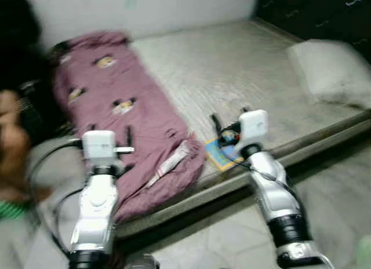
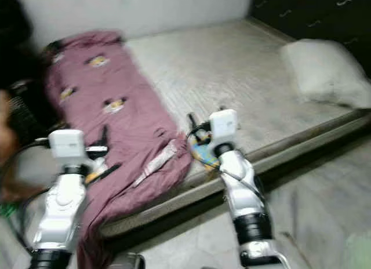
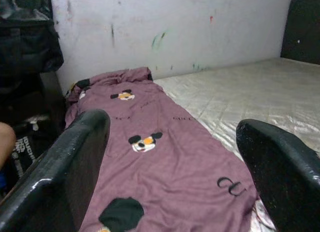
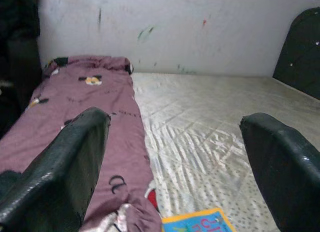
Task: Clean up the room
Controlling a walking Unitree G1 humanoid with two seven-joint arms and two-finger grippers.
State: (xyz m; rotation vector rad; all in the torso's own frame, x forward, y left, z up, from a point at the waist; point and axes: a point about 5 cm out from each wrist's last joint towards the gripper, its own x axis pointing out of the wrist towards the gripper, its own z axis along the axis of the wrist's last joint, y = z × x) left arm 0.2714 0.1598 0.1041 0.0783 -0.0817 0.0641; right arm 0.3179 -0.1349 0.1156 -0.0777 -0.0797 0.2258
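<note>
A mauve blanket (image 1: 116, 101) printed with cartoon mice lies lengthwise on the left part of the bare mattress (image 1: 232, 66), and its near end hangs over the front edge. My left gripper (image 1: 124, 148) is over that near end, open, with nothing between its fingers (image 3: 75, 157). A small yellow and blue book (image 1: 219, 155) lies at the mattress's front edge, touching the blanket's side. Just above and behind the book, my right gripper (image 1: 229, 125) is held open and empty, with the book's corner (image 4: 200, 222) low between its fingers.
A white pillow (image 1: 333, 72) lies at the mattress's right end, by a dark headboard (image 1: 313, 11). A person (image 1: 11, 141) sits close at the left, beside a black bag (image 3: 27, 37). A white wall runs behind the bed. Grey floor (image 1: 336, 182) lies in front.
</note>
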